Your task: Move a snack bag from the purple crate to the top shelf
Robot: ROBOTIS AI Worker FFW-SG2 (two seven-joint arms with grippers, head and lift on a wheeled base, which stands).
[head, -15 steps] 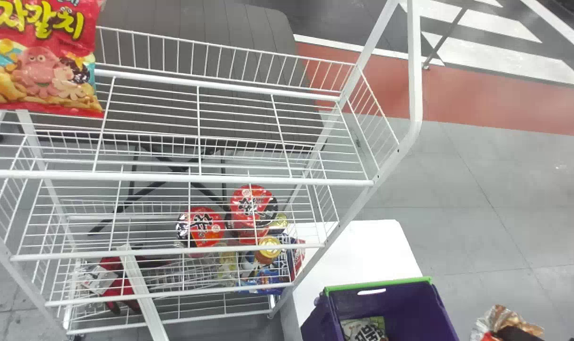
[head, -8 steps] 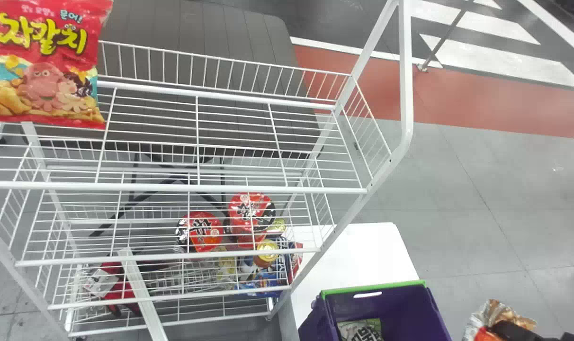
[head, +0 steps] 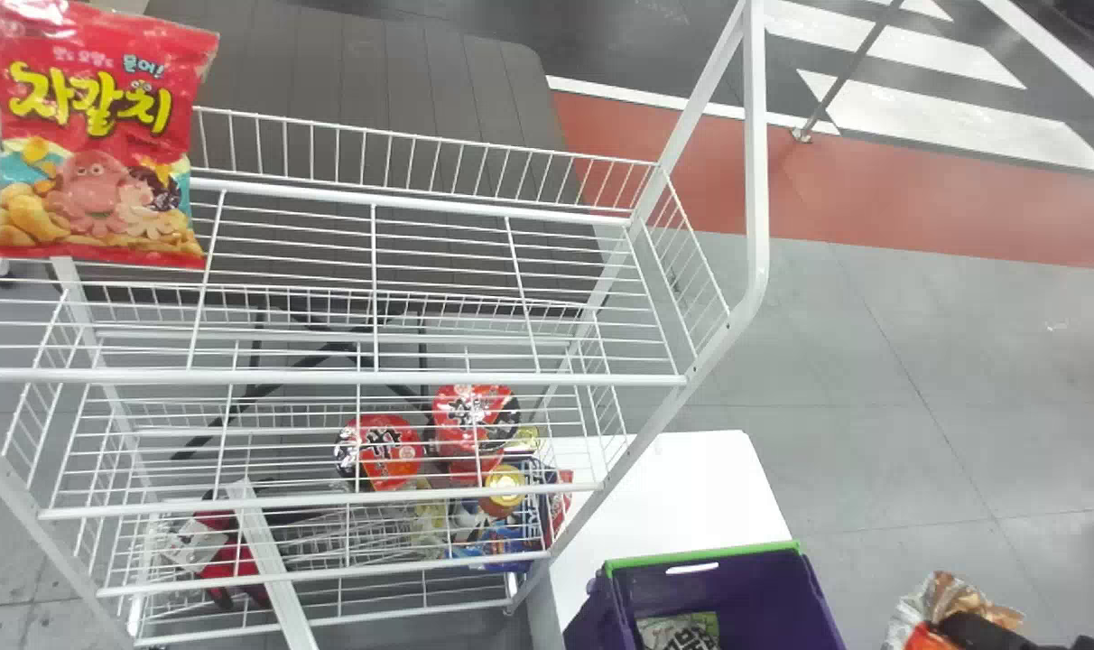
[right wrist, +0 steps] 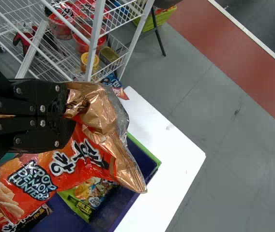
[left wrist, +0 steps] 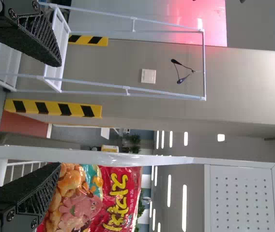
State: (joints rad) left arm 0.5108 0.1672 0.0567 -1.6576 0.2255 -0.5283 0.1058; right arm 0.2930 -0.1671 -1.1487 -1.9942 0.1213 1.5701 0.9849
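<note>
Evidently, the orange snack bag (right wrist: 86, 154) is gripped by the right claw (right wrist: 68, 116) outside the purple crate (head: 718, 596), the left claw (left wrist: 60, 115) is opened, and top shelf (head: 330, 376) placement is left.

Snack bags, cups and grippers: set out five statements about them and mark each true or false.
1. The right gripper is closed on an orange snack bag. True.
2. A red snack bag is on the left part of the top shelf. True.
3. The left gripper is clamped on the red snack bag. False: its fingers are spread apart, gripping nothing.
4. The purple crate has no snack left in it. False: a green snack bag lies inside.
5. The red-topped cups are on the top shelf. False: they are below it.
</note>
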